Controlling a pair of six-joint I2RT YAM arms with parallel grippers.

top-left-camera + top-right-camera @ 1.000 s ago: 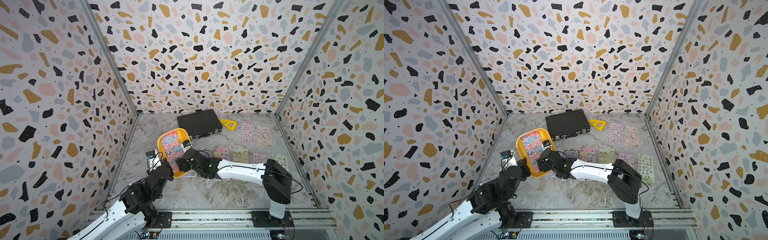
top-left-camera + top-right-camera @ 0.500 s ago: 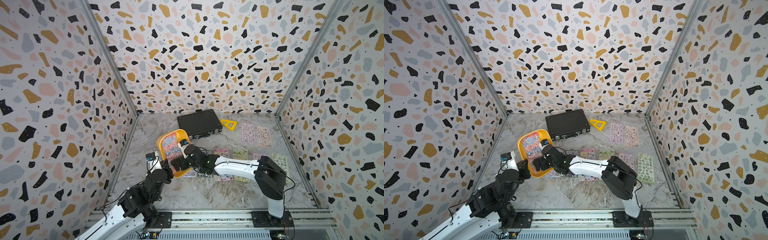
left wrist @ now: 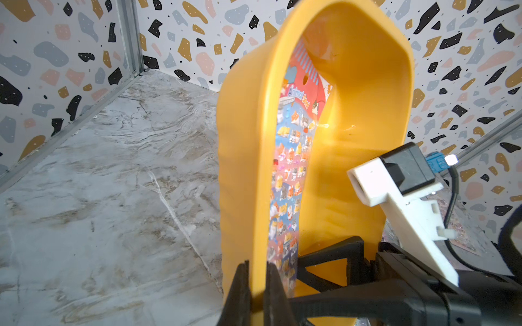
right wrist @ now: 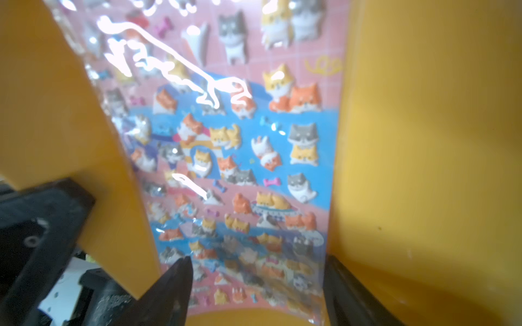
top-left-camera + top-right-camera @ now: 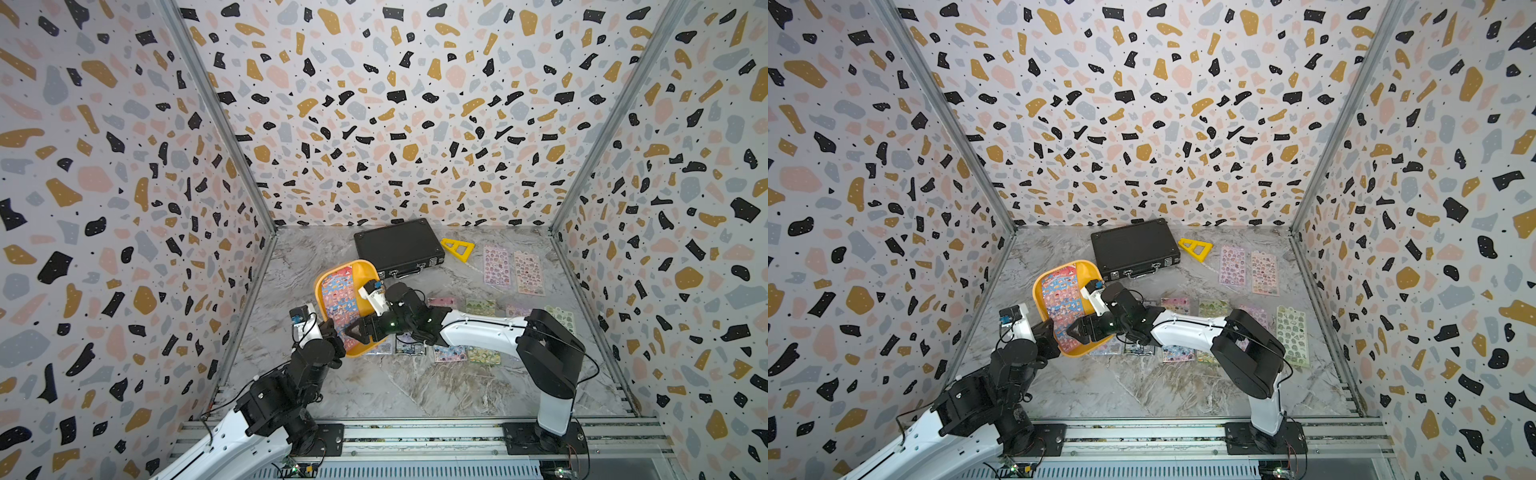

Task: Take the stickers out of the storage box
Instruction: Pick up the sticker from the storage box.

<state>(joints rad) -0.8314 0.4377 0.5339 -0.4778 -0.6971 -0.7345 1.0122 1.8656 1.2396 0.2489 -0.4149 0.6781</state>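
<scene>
Lab robot cell: terrazzo-print walls (image 5: 395, 124)

A marbled grey tabletop (image 5: 395, 386) carried a black briefcase (image 5: 399, 247) at the back. A yellow triangle ruler (image 5: 457, 248) lay just beside the briefcase's right end. Sticker sheets (image 5: 496, 266) lay flat, two beyond the ruler, the others in front of the briefcase.

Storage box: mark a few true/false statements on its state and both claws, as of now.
The left claw is shut on the storage box rim. True.
One sticker sheet is in the box. True.
The right claw grips that sheet. False: the right claw's jaws stand open at its end.
The box lies flat. False: it is held tilted.
Other sheets lie out on the table. True.
</scene>
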